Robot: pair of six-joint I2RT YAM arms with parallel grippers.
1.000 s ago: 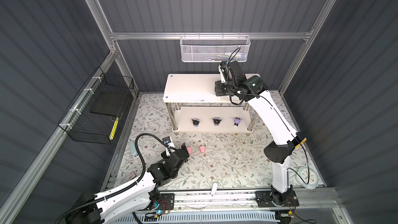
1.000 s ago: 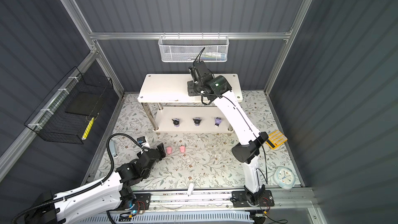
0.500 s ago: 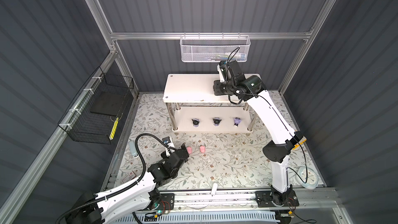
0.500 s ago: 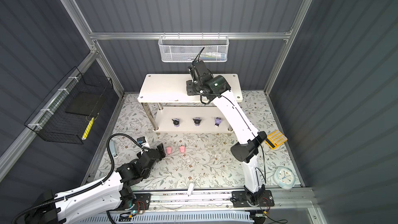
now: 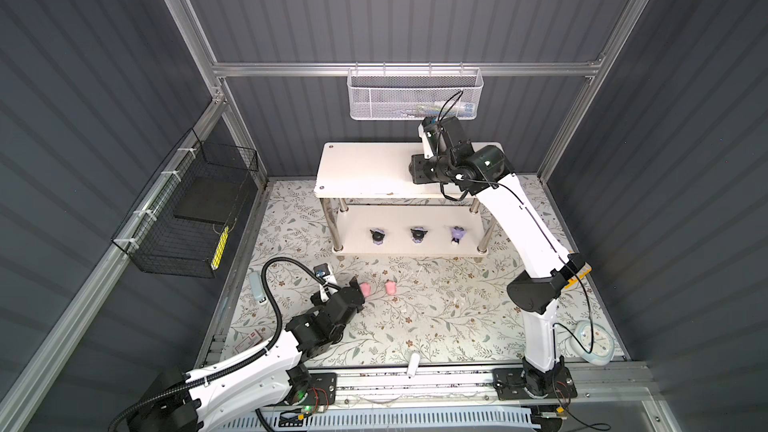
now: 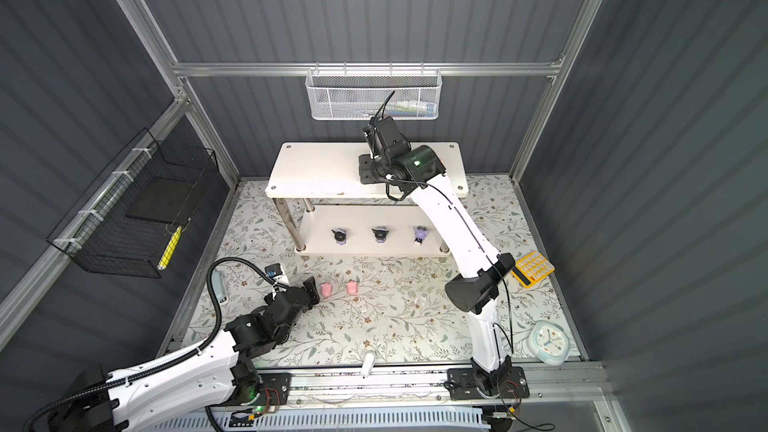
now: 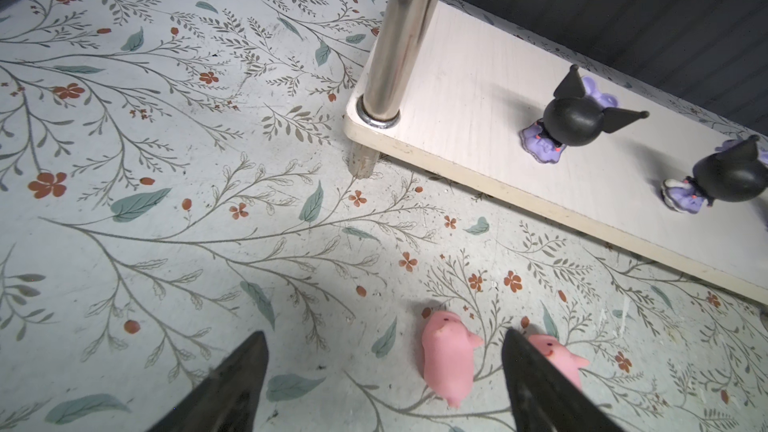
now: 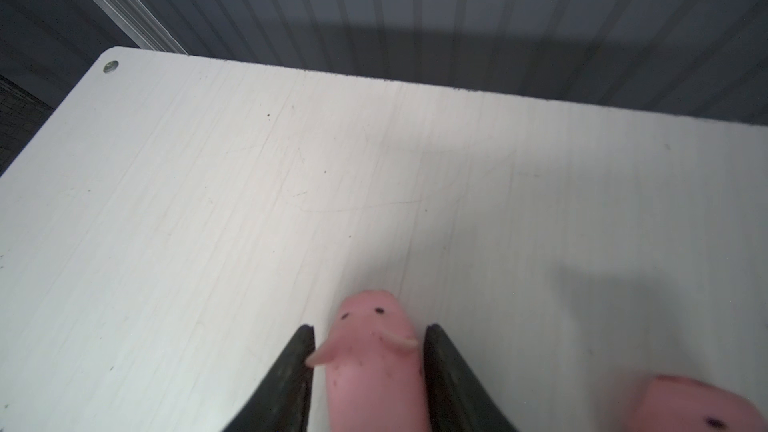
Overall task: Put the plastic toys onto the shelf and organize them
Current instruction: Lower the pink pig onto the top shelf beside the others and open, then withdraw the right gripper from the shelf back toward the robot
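**Top views.** Your right hand (image 5: 417,173) hangs over the upper board of the shelf (image 5: 361,172) and hides whatever lies directly beneath it. Three purple figures (image 5: 417,234) stand in an evenly spaced row on the lower board, below and in front of that hand. They appear to be grouped there by colour. Two pink pigs (image 5: 390,287) lie on the bench (image 5: 436,313) just ahead of your left hand (image 5: 358,293), and one of them is right at its fingertips.

**Left wrist view.** The left hand is spread wide and holds nothing. One pig (image 7: 446,361) lies on the bench between the fingers, close to one of them. The other pig (image 7: 559,357) sits just outside that same finger and is partly hidden by it. The hand seems to be straddling the nearer pig for the next pickup. Two purple figures show beyond the fingertips, near a metal post (image 7: 399,35).

**Right wrist view.** The right hand's jaws stand slightly apart, with a pig (image 8: 374,359) resting on the upper board between them. Only an ear tip touches one finger (image 8: 291,376), so you may judge this pig set down rather than gripped. A second pig (image 8: 698,409) sits beside the hand, apart from the first, which suggests a pink row is being started.

**Count.** There are three purple figures and four pink pigs in view. Five of these toys are on the shelf and two are on the bench.
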